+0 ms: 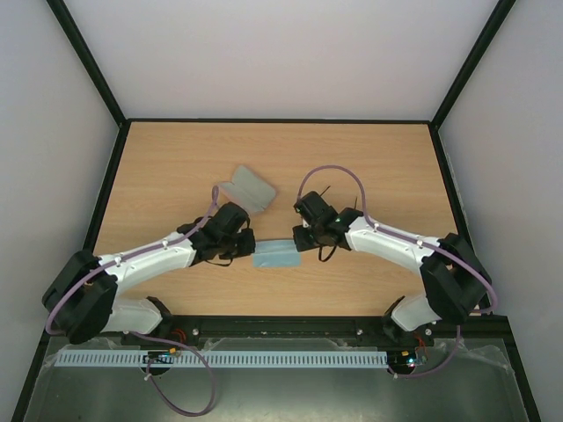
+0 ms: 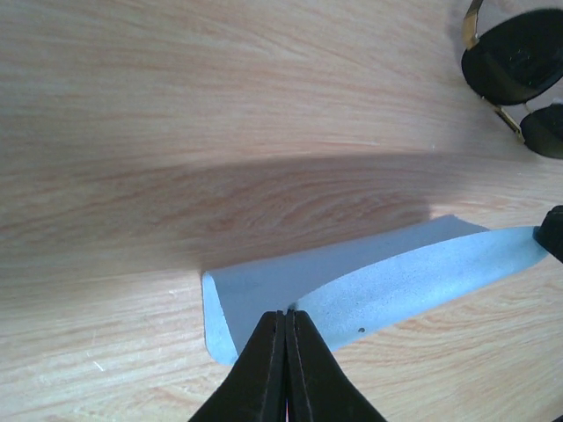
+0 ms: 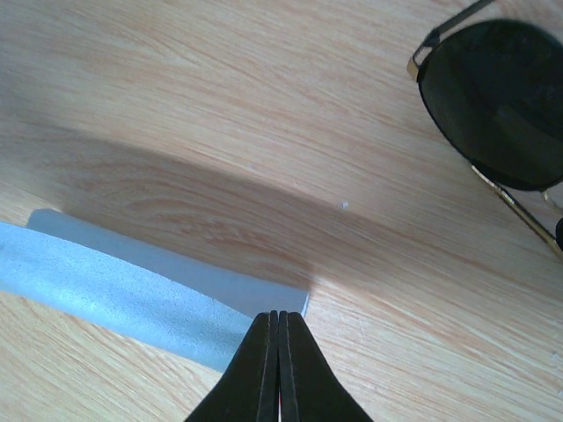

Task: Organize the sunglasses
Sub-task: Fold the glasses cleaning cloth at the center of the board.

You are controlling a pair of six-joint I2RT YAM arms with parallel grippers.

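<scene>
- The sunglasses [image 3: 493, 97] lie bare on the counter [image 1: 176, 158], ahead of the right fingers [image 3: 278, 318] and off to their right, apart from the tips. Nothing grips them.
- From the left fingers [image 2: 287, 318] the same pair shows far ahead and to the right. The lenses are dark, and the arms are too cropped to tell whether they are folded.
- Both sets of fingers are pressed closed. Each pinches one end of the cloth [image 2: 378, 286], which is doubled over into a narrow strip running from one set of tips to the other.
- The step in hand looks like folding the cloth, and I judge it partly done.
- The case [image 1: 249, 186] sits a little beyond the left fingers and does not touch the cloth. It seems to lie open, but the overhead view is too small to be sure.
- By my reckoning most of the task remains: the sunglasses are not yet stowed, the cloth is not yet put away, and the case is not yet shut.
- The counter is pale wood grain, smooth and matt, with soft arm shadows across it ahead of both sets of fingers.
- Plain white walls [image 1: 281, 53] close three sides, with black posts [image 1: 88, 61] at the corners.
- A white slotted strip [image 1: 264, 359] runs behind the arm bases.
</scene>
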